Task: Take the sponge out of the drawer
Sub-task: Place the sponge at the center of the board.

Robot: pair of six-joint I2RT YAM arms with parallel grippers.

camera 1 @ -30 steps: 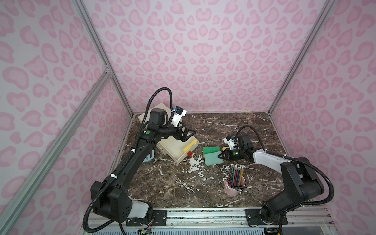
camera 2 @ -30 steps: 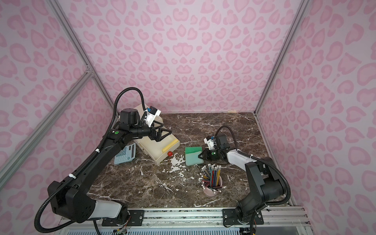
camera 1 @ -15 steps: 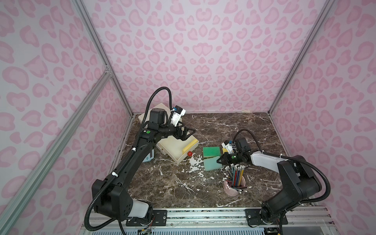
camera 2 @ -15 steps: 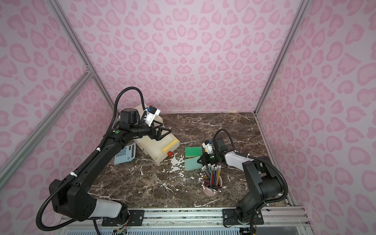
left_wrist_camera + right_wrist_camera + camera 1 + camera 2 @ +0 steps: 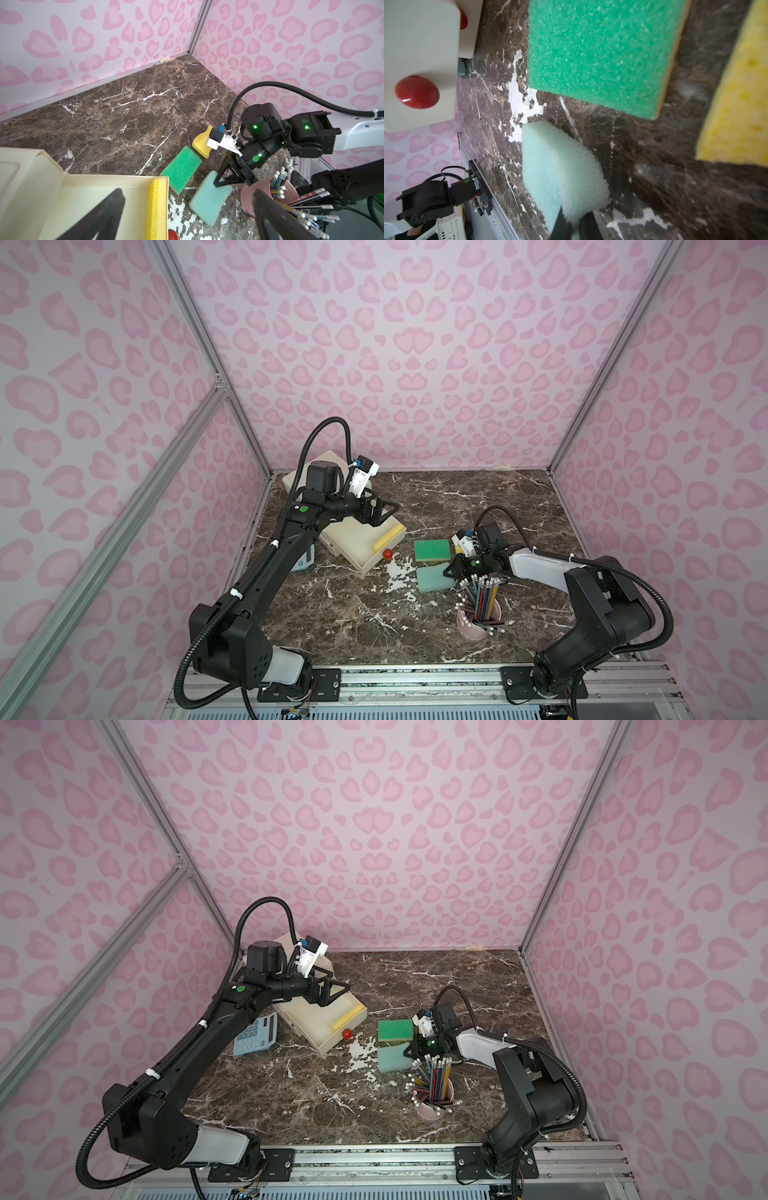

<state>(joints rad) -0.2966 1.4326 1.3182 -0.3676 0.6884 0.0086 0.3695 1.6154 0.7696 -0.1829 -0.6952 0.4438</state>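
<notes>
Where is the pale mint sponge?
In both top views the pale mint foam sponge lies right of centre, between the green sponge and the pink pencil cup.

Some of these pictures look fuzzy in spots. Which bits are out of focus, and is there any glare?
Right wrist view: the yellow sponge and the right gripper's fingers pinching the pale sponge are soft, the green sponge crisp, the red knob shows a small glint. Left wrist view: the left gripper's fingers, close up, are blurred. Both top views: sharp, evenly lit.
</notes>
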